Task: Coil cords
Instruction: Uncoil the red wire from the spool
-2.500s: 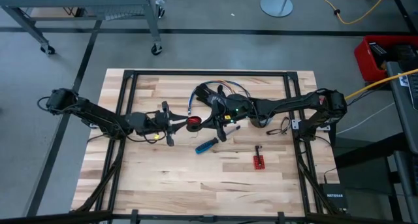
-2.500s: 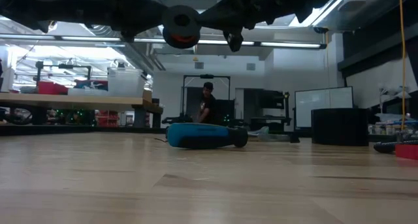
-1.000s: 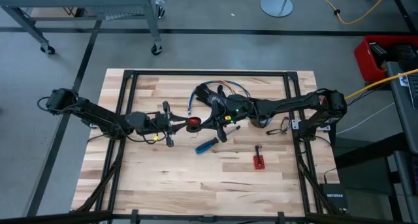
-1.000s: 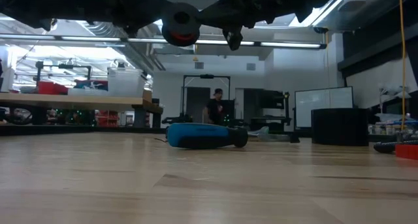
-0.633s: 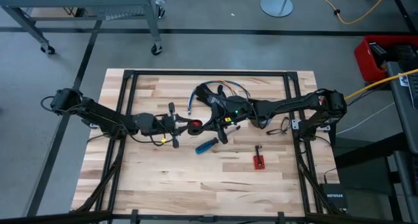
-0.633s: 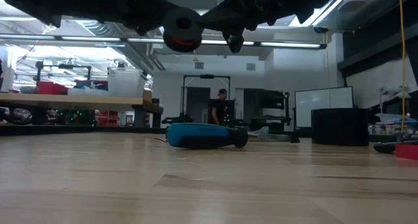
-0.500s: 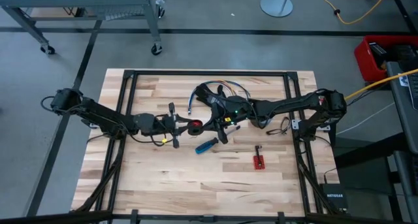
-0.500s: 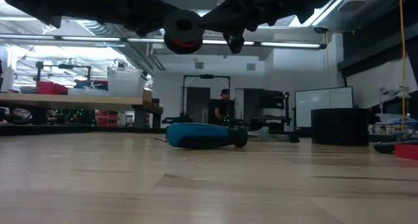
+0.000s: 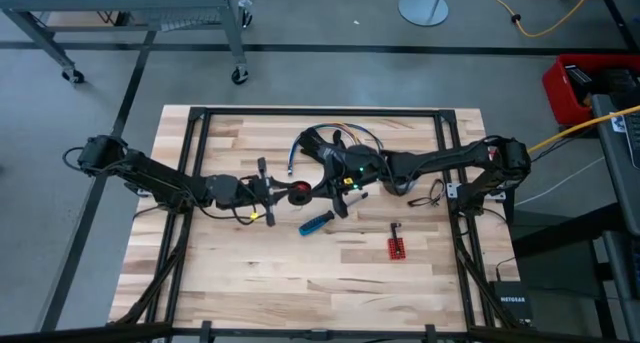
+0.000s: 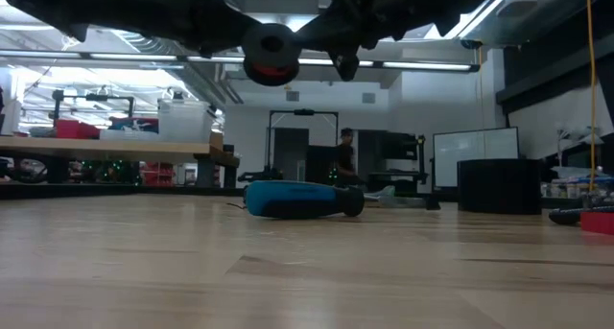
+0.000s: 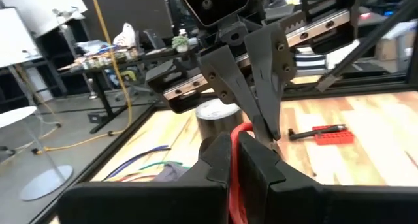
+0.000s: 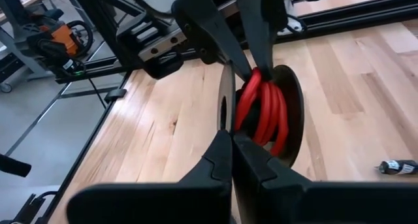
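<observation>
Both grippers are meeting in the air over the middle of the table, at a small black spool wound with red cord.

Left gripper is reaching in from the spool's left side. Its fingers are pressed together on a strand of the red cord, which is showing between them in the left wrist view.

Right gripper is coming in from the spool's right. Its fingers are closed edge to edge against the spool's black flange, right beside the red windings; whether they are pinching the flange itself I cannot tell.

In the low view the spool is hanging well above the wood, nothing under it.

A blue-handled screwdriver is lying on the table just below-right of the spool in the high view. A red bit holder is sitting farther right of the spool, and a tangle of loose wires, blue, green and dark, is lying behind it toward the table's far edge. A grey tape roll is standing beyond the spool in the left wrist view.

Readable writing: "NETGEAR" on a black box off the table's near right corner. A person is standing far back in the room.
</observation>
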